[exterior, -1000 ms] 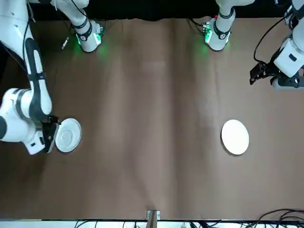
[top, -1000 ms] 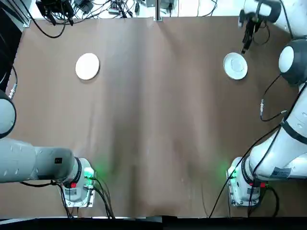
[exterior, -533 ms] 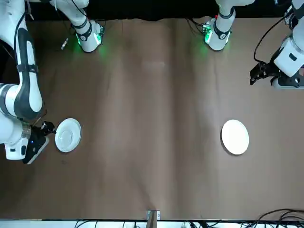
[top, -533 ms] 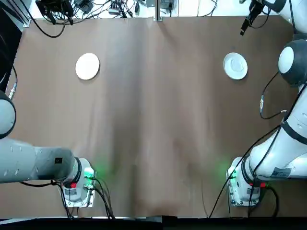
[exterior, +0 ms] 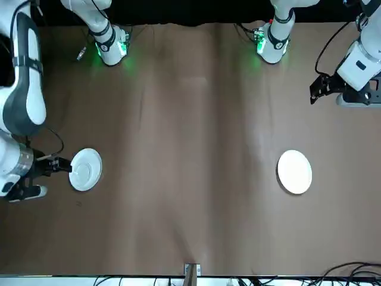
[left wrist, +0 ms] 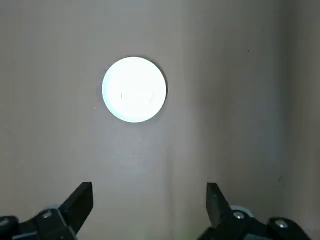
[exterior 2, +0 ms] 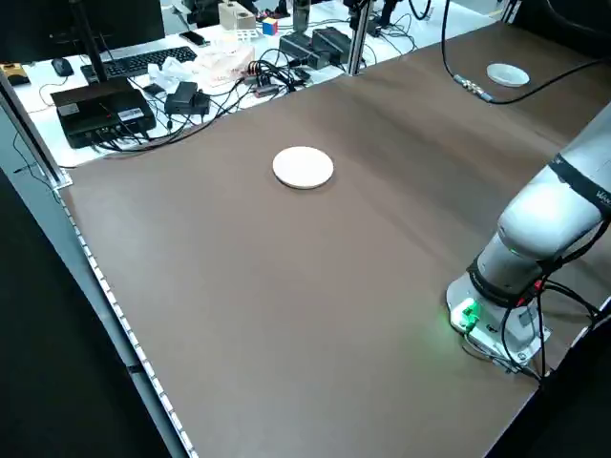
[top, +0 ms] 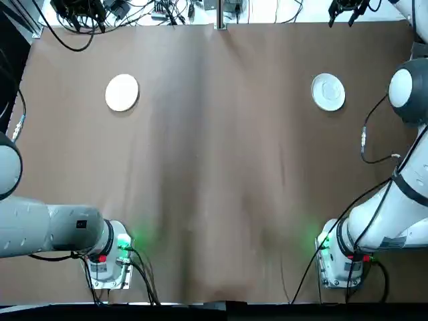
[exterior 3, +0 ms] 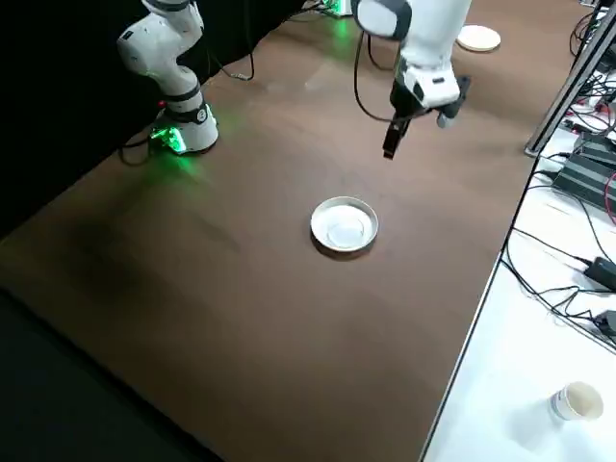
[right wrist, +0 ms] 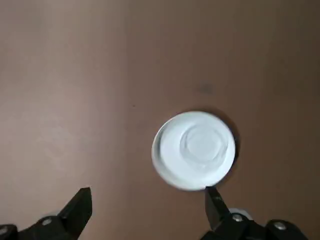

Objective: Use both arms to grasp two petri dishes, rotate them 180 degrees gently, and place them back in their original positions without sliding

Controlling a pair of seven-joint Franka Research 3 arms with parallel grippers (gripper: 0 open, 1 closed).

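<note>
Since a second ago, the right end effector (exterior 3: 390, 149) has been drawn clear of the right petri dish (top: 328, 91), fingers spread and empty. Both dishes, the left petri dish (top: 122, 92) included, are seen flat on the tabletop (top: 214, 174), well apart, with the left end effector (left wrist: 149, 206) spread wide, empty, above its dish. A retreat, not a grasp, is in hand on the right.

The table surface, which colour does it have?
Brown. The table has a plain brown surface without pattern, seen best in the top view.

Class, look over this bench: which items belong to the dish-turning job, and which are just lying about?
Belong to the job:
left petri dish
right petri dish
left gripper, open above its dish
right gripper, open above its dish

Just lying about:
cables beyond the table's far edge
keyboard
paper cup
</note>
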